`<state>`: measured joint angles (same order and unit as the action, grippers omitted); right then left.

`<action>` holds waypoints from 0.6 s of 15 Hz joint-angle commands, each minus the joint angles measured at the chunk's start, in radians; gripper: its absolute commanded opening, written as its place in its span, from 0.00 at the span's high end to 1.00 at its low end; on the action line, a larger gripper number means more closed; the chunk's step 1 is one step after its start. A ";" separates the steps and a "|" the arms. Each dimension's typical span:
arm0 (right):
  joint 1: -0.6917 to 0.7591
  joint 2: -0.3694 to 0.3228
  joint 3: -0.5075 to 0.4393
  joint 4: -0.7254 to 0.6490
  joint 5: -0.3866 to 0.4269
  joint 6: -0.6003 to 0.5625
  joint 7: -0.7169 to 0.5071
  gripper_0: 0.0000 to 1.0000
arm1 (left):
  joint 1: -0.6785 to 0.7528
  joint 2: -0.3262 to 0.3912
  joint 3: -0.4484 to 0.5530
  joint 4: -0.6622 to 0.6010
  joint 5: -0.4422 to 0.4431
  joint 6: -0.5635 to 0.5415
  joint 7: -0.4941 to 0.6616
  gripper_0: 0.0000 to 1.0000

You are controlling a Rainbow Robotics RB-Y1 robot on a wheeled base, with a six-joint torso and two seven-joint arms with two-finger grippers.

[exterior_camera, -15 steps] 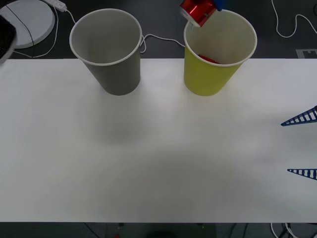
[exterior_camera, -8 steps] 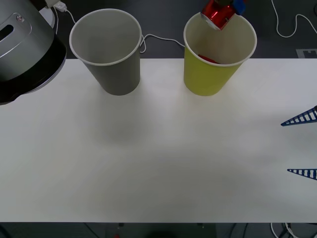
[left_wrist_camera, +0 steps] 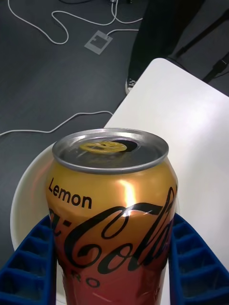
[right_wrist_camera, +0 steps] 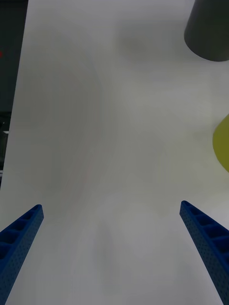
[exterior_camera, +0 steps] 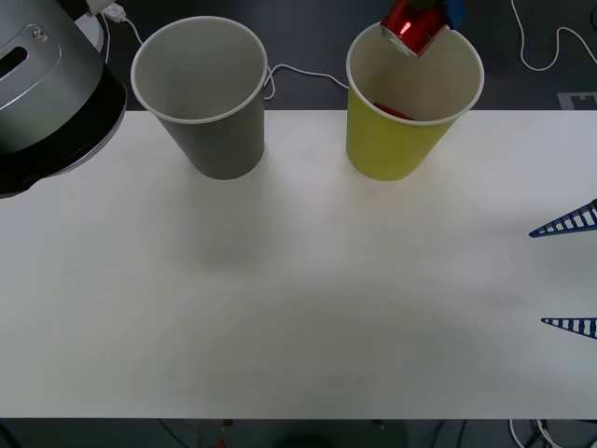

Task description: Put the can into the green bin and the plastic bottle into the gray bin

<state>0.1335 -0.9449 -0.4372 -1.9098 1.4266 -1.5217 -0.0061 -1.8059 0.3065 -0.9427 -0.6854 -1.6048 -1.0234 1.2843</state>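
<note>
The can (exterior_camera: 413, 25), red and orange-gold, hangs tilted over the far rim of the green bin (exterior_camera: 396, 145). My left gripper (left_wrist_camera: 112, 220) is opening around it, its blue fingers (left_wrist_camera: 28, 257) still on both sides of the can (left_wrist_camera: 112, 205). One blue finger (exterior_camera: 454, 11) shows beside the can. The bin's white rim (left_wrist_camera: 21, 190) lies below and behind the can. Something red (exterior_camera: 392, 111) lies inside the green bin. The gray bin (exterior_camera: 215, 131) stands to its left. My right gripper (exterior_camera: 562, 275) waits open at the table's right edge. The plastic bottle is out of view.
A thick silver and black part of my left arm (exterior_camera: 47, 89) reaches over the table's far left corner. White cables (exterior_camera: 298, 73) run on the dark floor behind the bins. In the right wrist view, the gray bin (right_wrist_camera: 210, 28) and green bin (right_wrist_camera: 222, 147) stand across the bare white table (right_wrist_camera: 114, 119).
The can has moved right and slightly up, from the green bin's left rim to over its far rim. My left arm's silver body has come into view at the left.
</note>
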 commanded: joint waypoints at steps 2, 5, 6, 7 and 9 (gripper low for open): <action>0.000 0.000 0.000 0.000 0.000 0.000 0.000 0.00 | -0.013 0.000 -0.001 0.000 0.008 -0.001 -0.002 0.00; 0.000 0.000 0.000 0.000 0.000 0.000 0.000 0.00 | -0.012 0.055 0.001 -0.057 0.031 -0.052 -0.020 0.00; 0.000 0.000 0.000 0.000 0.000 0.000 0.000 0.00 | -0.003 0.086 -0.001 -0.095 0.040 -0.069 -0.020 0.00; 0.000 0.000 0.000 0.000 0.000 0.000 0.000 0.00 | 0.013 0.128 -0.001 -0.155 0.051 -0.087 -0.020 0.00; 0.000 0.000 0.000 0.000 0.000 0.000 0.000 0.00 | 0.053 0.200 -0.001 -0.257 0.066 -0.090 -0.022 0.00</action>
<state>0.1335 -0.9449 -0.4372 -1.9098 1.4266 -1.5217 -0.0061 -1.7692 0.4794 -0.9426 -0.9027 -1.5440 -1.1125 1.2636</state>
